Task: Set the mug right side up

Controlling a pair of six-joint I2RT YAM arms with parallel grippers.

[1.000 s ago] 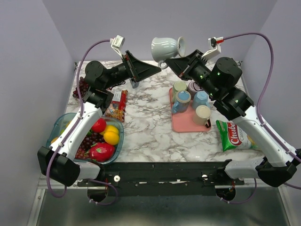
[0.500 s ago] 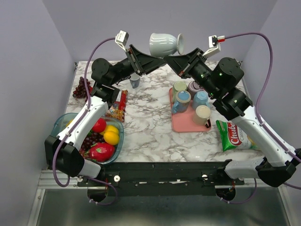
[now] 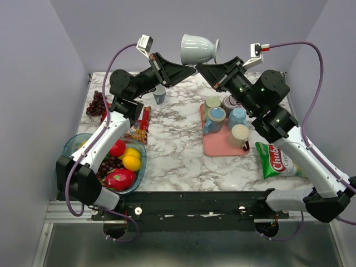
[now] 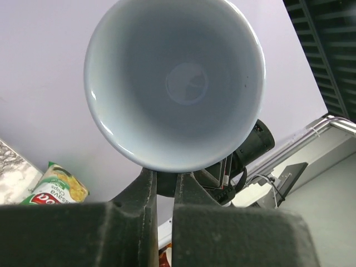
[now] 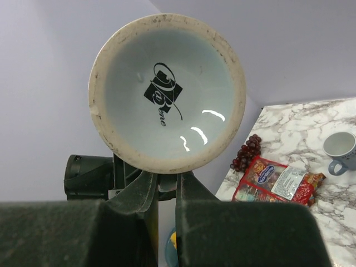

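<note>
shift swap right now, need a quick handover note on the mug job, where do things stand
Right gripper: shut on the mug, pinching just under its base.
Left gripper: fingers nearly together under the mug's rim; grip unconfirmed.
Mug: in the air over the far side of the table, on its side, mouth toward the left arm.
Done: lifted, half turned.
To do: tip it mouth up, set it down on the table.

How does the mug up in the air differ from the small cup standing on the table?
The mug is in the air, tipped on its side; the small cup stands upright on the table. The mug is white outside, the cup blue. Both are pale inside.
</note>
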